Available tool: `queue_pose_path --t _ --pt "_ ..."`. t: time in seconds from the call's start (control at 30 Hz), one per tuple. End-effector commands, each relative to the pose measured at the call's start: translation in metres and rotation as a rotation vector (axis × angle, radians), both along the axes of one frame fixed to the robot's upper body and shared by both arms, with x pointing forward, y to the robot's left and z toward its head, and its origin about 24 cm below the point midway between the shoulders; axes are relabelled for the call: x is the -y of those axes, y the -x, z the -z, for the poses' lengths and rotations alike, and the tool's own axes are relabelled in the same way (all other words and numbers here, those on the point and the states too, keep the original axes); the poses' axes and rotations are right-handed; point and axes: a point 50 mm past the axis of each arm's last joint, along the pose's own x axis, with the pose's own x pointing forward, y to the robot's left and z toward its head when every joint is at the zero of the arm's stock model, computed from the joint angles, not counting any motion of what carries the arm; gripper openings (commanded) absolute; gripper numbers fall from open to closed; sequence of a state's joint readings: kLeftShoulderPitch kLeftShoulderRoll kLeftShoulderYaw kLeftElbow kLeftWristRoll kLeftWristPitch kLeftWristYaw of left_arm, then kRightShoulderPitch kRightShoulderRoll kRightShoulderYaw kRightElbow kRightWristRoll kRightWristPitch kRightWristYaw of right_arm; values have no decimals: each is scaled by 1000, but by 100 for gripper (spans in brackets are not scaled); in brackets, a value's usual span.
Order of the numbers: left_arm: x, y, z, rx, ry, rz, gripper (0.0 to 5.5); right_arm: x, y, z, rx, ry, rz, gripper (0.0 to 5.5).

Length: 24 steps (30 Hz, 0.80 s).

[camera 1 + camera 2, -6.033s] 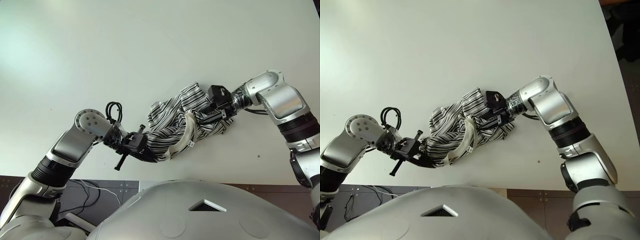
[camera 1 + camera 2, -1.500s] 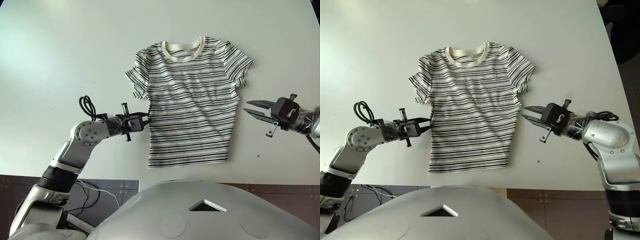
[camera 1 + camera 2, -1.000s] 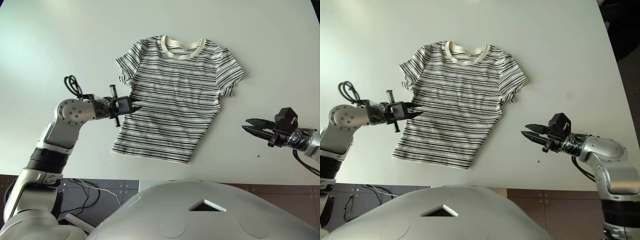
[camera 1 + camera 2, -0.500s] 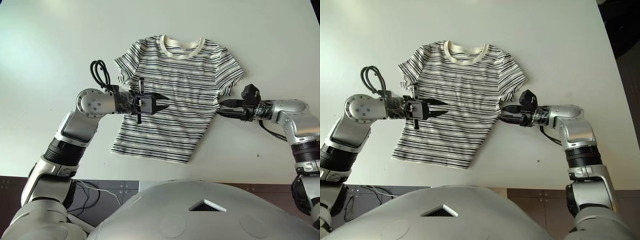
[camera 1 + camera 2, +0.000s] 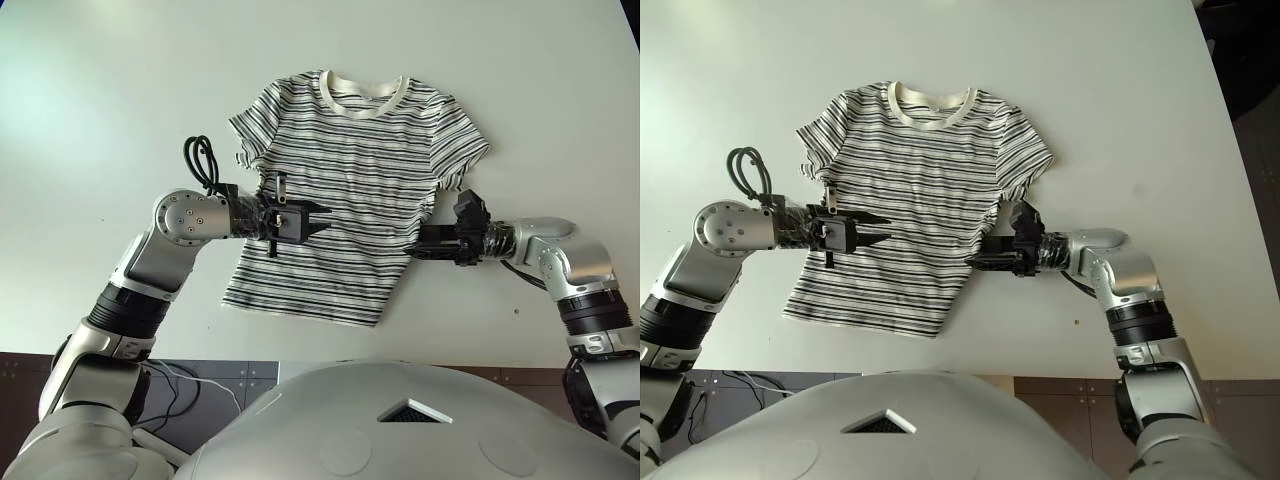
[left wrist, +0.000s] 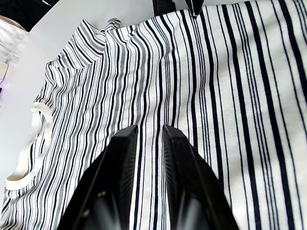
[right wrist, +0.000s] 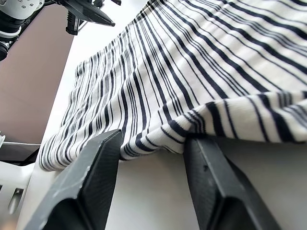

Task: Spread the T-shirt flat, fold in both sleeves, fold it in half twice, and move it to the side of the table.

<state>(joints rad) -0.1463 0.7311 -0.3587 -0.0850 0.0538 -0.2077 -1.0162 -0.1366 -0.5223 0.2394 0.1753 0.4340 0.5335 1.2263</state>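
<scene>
Partly open, the right jaws, having just slid in low, are straddling the side edge of the T-shirt (image 5: 345, 190); the left jaws, slightly parted, are hovering over its opposite side. Lying flat on the desk (image 5: 100, 80), it is looking ready for sleeve folding.

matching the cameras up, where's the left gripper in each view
Left eye view: the left gripper is left of centre, over the T-shirt's left side.
Right eye view: left gripper left of centre, over that same side.
Left wrist view: close up, its fingers slightly apart above the stripes.
Right wrist view: left gripper far off, across the shirt.
Shared landmark: the striped T-shirt.
</scene>
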Motion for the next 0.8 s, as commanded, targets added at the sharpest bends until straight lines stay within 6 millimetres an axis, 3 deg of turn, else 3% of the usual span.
queue_pose_path --t 0.03,0.17,0.3,0.6,0.8 --pt "2 0 -2 0 -3 30 96 -13 11 12 -49 -24 9 221" --pt "1 1 -1 -3 -9 32 96 -20 17 5 -88 -105 -14 221" --pt "-1 2 -1 -8 -13 34 96 -20 39 5 -141 -124 -63 221" --pt "-16 0 13 -45 -69 1 96 -13 41 -23 -139 -300 47 221" --pt "-15 -1 14 -49 -66 11 96 -27 50 -15 -138 -259 28 221"
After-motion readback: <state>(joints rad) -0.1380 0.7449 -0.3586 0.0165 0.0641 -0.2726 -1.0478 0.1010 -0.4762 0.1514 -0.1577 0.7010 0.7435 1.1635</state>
